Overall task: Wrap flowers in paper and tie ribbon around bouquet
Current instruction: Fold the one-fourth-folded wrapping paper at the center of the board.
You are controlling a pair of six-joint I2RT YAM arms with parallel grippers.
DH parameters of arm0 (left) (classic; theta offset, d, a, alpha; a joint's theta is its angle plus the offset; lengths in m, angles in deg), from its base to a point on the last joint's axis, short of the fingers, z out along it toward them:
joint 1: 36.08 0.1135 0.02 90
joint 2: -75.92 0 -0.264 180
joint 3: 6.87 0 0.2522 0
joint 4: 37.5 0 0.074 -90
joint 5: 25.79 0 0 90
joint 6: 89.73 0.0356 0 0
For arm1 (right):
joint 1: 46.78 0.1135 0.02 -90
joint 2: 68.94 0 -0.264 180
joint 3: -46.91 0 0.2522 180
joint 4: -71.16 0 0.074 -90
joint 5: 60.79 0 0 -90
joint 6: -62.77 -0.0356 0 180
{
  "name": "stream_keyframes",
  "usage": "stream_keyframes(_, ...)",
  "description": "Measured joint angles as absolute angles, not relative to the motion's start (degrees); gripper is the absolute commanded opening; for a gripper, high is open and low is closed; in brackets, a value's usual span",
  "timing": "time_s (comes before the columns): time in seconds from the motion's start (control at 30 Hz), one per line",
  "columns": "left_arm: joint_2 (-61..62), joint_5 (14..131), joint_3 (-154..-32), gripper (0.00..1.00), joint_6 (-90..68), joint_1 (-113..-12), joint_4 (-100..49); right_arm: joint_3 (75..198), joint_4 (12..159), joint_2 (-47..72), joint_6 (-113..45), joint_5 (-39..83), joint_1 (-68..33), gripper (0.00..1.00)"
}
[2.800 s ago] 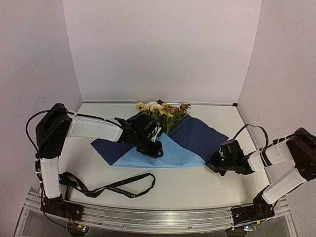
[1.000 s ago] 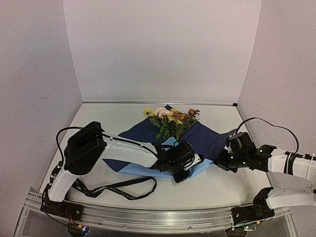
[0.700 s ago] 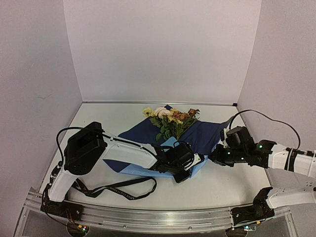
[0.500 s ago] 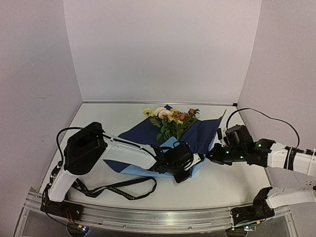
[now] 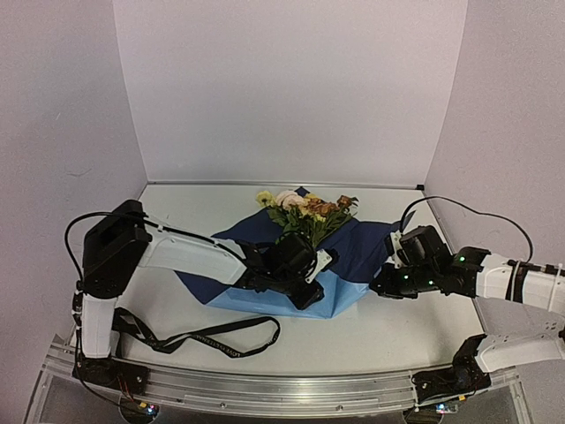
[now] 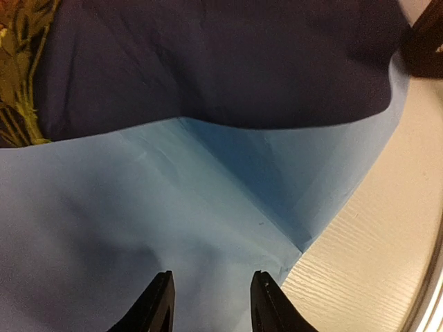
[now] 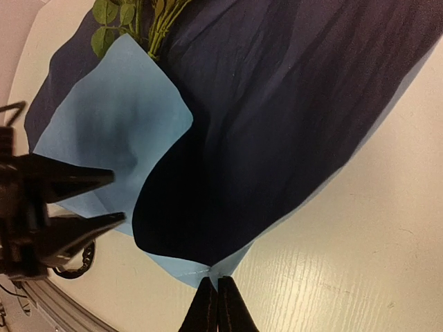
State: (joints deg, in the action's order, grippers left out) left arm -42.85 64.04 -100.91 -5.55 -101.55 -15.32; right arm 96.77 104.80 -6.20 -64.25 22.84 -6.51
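Observation:
The flowers (image 5: 305,210) lie with their heads toward the back wall and their stems (image 6: 17,90) on the paper (image 5: 357,240). The paper is dark blue side up, and a light blue flap (image 6: 138,214) is folded over the stem ends. My left gripper (image 6: 211,301) is open just above that flap, with nothing between its fingers; the top view shows it at the flap's near edge (image 5: 307,293). My right gripper (image 7: 217,280) is shut on the paper's right corner, which curls up off the table (image 5: 381,288). The ribbon (image 5: 212,336) lies loose near the front left.
The left arm's forearm (image 5: 190,252) stretches across the paper's left part. The right arm's cable (image 5: 468,212) arcs above its wrist. White walls (image 5: 282,88) close the back and sides, and a metal rail (image 5: 282,389) runs along the near edge.
My left gripper has opened off the light blue flap and drawn back to the left. My right gripper, still shut, holds the paper's right corner in about the same place.

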Motion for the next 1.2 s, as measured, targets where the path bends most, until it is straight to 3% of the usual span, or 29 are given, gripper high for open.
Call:
stream_keyframes(0.37, -24.97, 67.88, -84.75, 0.38, -13.02, -97.01, -15.89, 96.3, 109.66, -8.56, -62.51, 26.8, -8.43, 0.0)
stream_keyframes(0.53, -20.88, 69.75, -78.4, 0.29, -15.09, -97.2, -13.32, 95.03, 111.5, -9.27, -62.3, 27.25, -11.51, 0.0)
stream_keyframes(1.2, -29.54, 70.99, -76.05, 0.14, -16.33, -93.71, -18.0, 97.29, 114.12, -8.69, -60.44, 24.38, -11.49, 0.0)
